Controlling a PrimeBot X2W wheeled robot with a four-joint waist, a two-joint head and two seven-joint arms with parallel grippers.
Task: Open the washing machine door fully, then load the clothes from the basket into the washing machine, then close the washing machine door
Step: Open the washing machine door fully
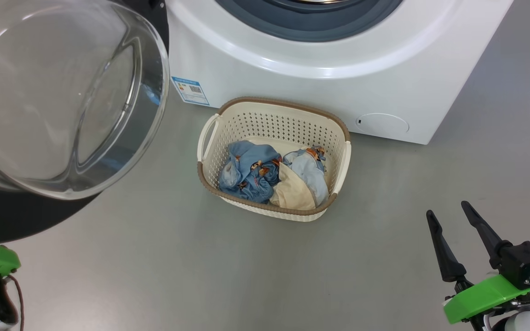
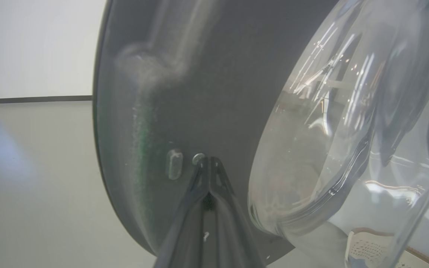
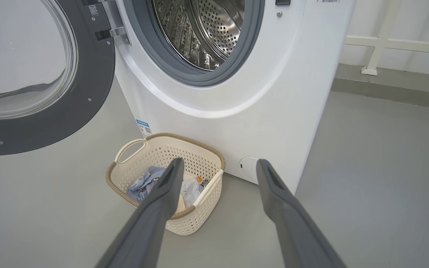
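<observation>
1. Door-opening step, judged near complete: washing machine door [image 1: 53, 92] stands wide; left gripper [image 2: 207, 163], closed and empty, tips at its black rim
2. Right gripper [image 1: 449, 220] spread, empty
3. Clothes [image 1: 265, 174] lie in basket [image 1: 274, 103] before washing machine [image 1: 338, 82]
4. Next: right gripper must descend onto a garment

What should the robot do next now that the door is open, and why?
Probably bring the right gripper forward and left, over the basket. The door already looks swung wide, the drum is exposed, the clothes all lie in the basket, and that gripper is open, empty and off to the basket's right.
</observation>
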